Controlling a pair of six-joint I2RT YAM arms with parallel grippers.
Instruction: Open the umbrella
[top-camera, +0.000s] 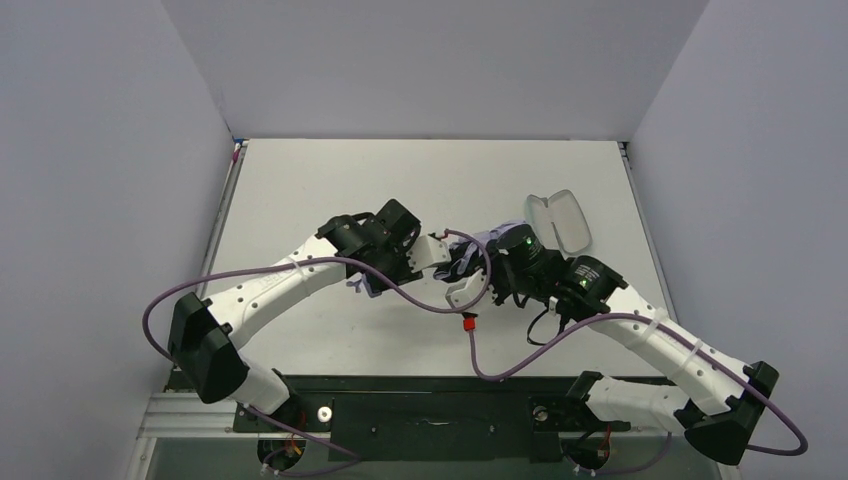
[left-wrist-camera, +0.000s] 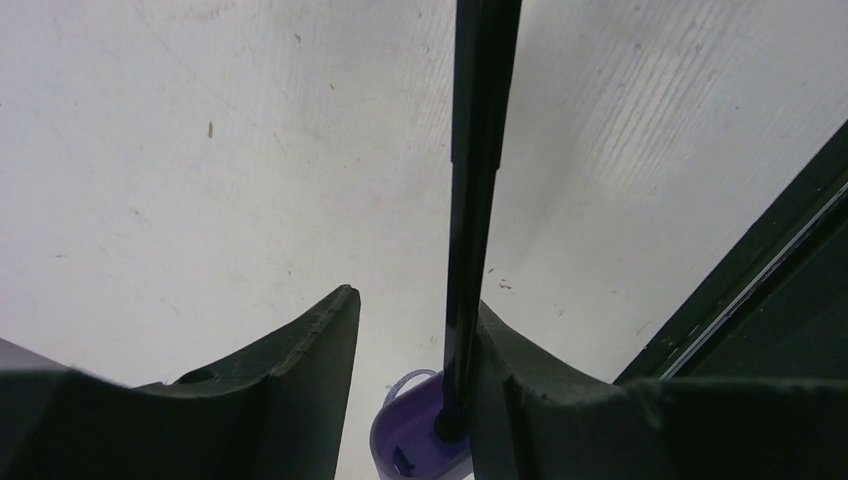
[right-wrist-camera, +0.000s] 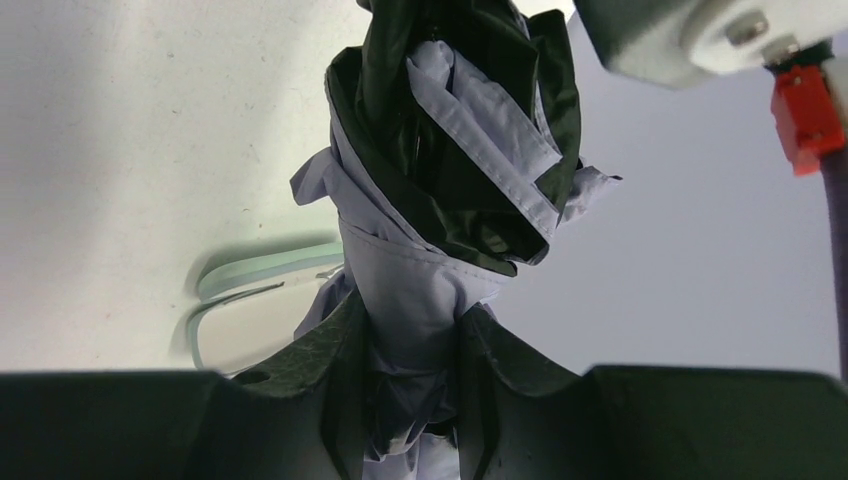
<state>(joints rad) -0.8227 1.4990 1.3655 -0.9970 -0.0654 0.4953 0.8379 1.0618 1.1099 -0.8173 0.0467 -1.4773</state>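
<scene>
Right gripper (right-wrist-camera: 410, 310) clamps umbrella (right-wrist-camera: 440, 150) round bundled fabric. Left gripper (left-wrist-camera: 415, 300) straddles shaft (left-wrist-camera: 475, 200), unclamped: one finger touching, gap opposite. Centre it, pinch firm, pull along axis.

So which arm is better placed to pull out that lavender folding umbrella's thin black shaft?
Left, probably: the left gripper straddles the thin black shaft beside the small lavender knob, jaws not closed. The right gripper is busy, clamped on the folded lavender fabric.

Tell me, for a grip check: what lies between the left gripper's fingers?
The umbrella's black shaft, against one finger, clear of the other; seen in the left wrist view.
</scene>
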